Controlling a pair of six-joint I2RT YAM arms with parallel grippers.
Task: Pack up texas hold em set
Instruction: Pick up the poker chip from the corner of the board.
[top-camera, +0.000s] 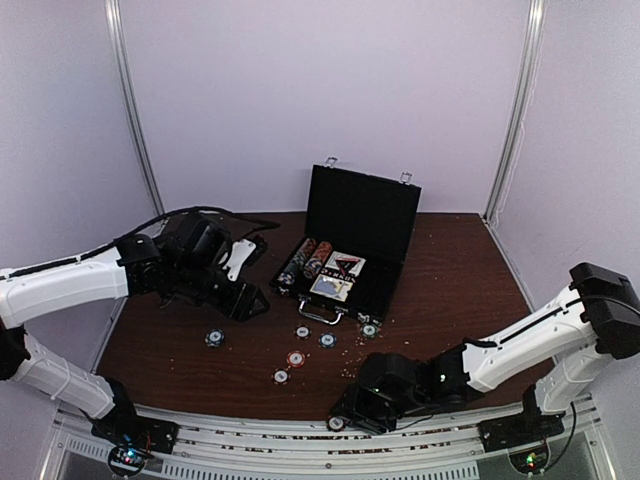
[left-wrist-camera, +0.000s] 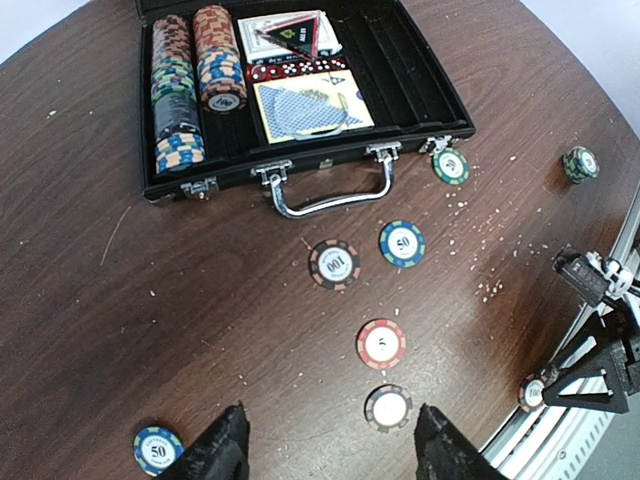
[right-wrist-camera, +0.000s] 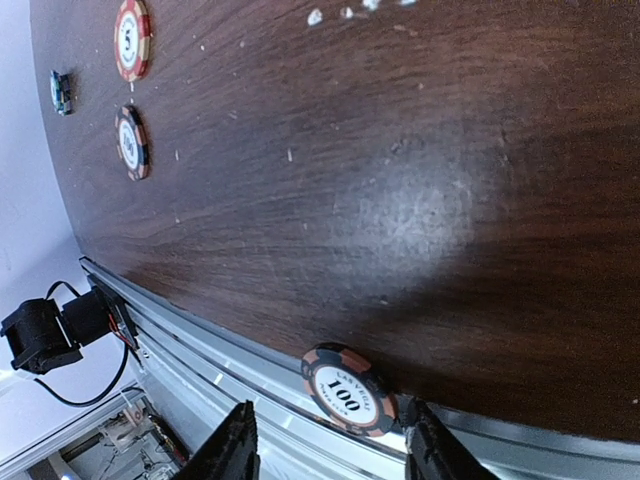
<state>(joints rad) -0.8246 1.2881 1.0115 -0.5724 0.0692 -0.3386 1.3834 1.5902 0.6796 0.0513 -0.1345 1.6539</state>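
Observation:
The black case (top-camera: 392, 272) stands open at the table's middle, lid upright, with rows of striped chips (left-wrist-camera: 195, 80), card decks (left-wrist-camera: 305, 110) and red dice (left-wrist-camera: 290, 68) inside. Several loose chips lie in front of its handle (left-wrist-camera: 335, 195), among them a red one (left-wrist-camera: 381, 344) and a black-and-white one (left-wrist-camera: 388, 407). My left gripper (left-wrist-camera: 333, 445) hovers open and empty over these, left of the case. My right gripper (right-wrist-camera: 330, 440) is open low at the table's near edge, straddling a "100" chip (right-wrist-camera: 348, 388) that overhangs the rail. Its right finger (right-wrist-camera: 425, 440) is right beside that chip.
A metal rail (top-camera: 250, 432) runs along the near table edge under the right gripper. White crumbs (left-wrist-camera: 470, 205) are scattered on the dark wood. More chips lie apart at the left (top-camera: 214, 338) and by the case's right corner (top-camera: 369, 329). Walls enclose the table.

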